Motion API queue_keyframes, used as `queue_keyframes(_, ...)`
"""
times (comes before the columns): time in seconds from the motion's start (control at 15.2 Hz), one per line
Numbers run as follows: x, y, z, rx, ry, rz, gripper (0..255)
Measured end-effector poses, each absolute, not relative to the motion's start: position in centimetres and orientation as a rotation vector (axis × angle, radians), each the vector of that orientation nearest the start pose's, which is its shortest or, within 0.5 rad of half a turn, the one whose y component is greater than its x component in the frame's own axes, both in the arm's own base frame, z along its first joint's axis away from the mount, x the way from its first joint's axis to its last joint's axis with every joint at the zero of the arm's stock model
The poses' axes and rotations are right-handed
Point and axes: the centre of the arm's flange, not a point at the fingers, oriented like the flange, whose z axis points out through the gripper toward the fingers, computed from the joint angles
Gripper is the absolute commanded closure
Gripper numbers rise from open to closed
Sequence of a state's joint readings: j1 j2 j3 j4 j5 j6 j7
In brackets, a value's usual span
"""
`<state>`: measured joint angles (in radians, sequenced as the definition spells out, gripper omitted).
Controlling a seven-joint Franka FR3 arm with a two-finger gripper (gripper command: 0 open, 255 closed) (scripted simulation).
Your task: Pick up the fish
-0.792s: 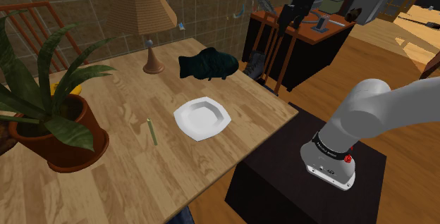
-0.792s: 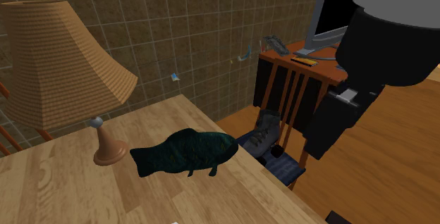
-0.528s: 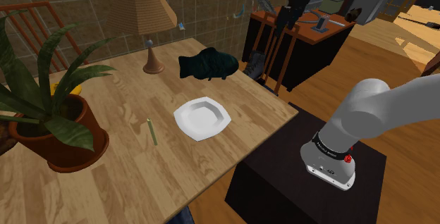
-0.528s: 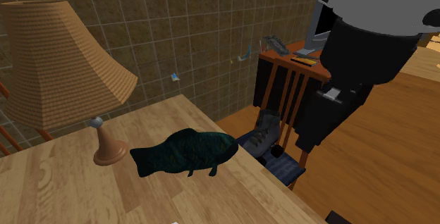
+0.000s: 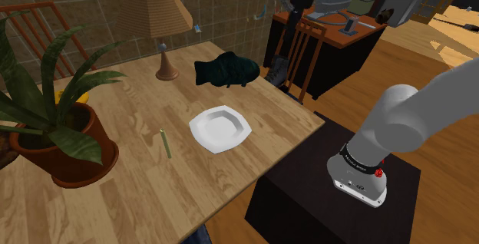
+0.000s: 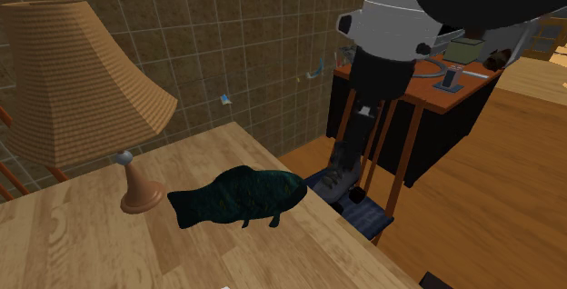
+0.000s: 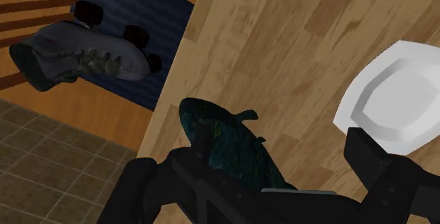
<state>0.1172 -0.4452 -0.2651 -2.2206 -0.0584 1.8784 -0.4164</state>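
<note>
A dark teal fish lies on its side on the wooden table, near the far edge by the lamp. In the second exterior view the fish rests left of my black gripper, which hangs in the air just past the table's edge, above the chair. The shoulder view shows the gripper up and to the right of the fish. Seen from the wrist, the gripper is open, its fingers stand wide apart, and the fish lies beyond them, untouched.
A white plate sits mid-table, and a thin green stick lies left of it. A lamp stands beside the fish, and a potted plant at the left. A grey boot rests on a blue-seated chair past the table's edge. A desk stands behind.
The arm has swung left in both exterior views, carrying the gripper from over the desk to the table's edge, closer to the fish. The fish has not moved.
</note>
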Motion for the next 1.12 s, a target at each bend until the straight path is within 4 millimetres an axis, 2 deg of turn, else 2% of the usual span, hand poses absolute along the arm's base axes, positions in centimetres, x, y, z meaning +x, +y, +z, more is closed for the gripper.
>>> queue_keyframes(0.33, 48.3, -9.5, 52.1, -2.953, -0.774, -0.155, 0)
queue_keyframes(0.59, 53.7, -9.3, 50.0, -2.839, -1.007, -0.152, 0)
queue_keyframes(0.92, 60.4, -8.2, 46.8, -2.671, -1.28, -0.146, 0)
queue_keyframes(1.12, 63.6, -6.6, 45.1, -2.557, -1.434, -0.141, 0)
